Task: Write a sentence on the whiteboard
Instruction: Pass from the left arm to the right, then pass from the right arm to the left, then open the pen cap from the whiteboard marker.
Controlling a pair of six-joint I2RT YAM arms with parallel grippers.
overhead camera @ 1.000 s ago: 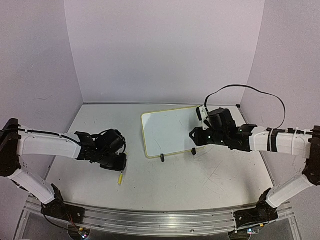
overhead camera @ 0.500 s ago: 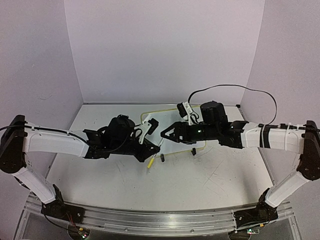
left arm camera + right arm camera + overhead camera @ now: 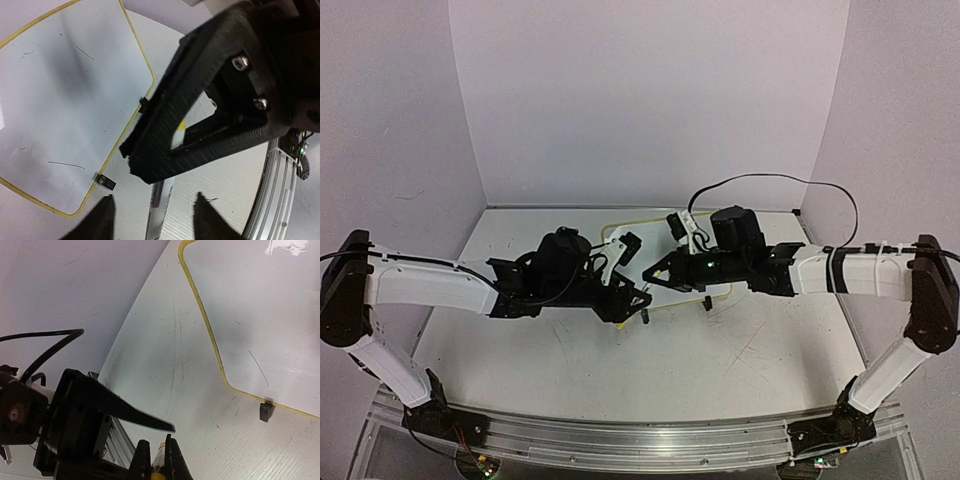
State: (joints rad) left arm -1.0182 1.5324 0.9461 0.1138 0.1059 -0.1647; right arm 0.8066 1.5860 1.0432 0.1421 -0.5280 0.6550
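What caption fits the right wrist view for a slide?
Right gripper pinching a marker beside the left gripper, whiteboard corner and clip foot beyond.

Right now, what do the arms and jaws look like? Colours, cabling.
Left arm and right arm: white link shells, black joints and wrists. Jaws are black, hollow triangular frames with silver screw heads. A black cable loops off the right wrist.

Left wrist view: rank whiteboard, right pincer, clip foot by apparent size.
1-2. whiteboard and right pincer: about equal in frame; the pincer sits nearer the lens, so unranked.
3. clip foot: smallest by far.
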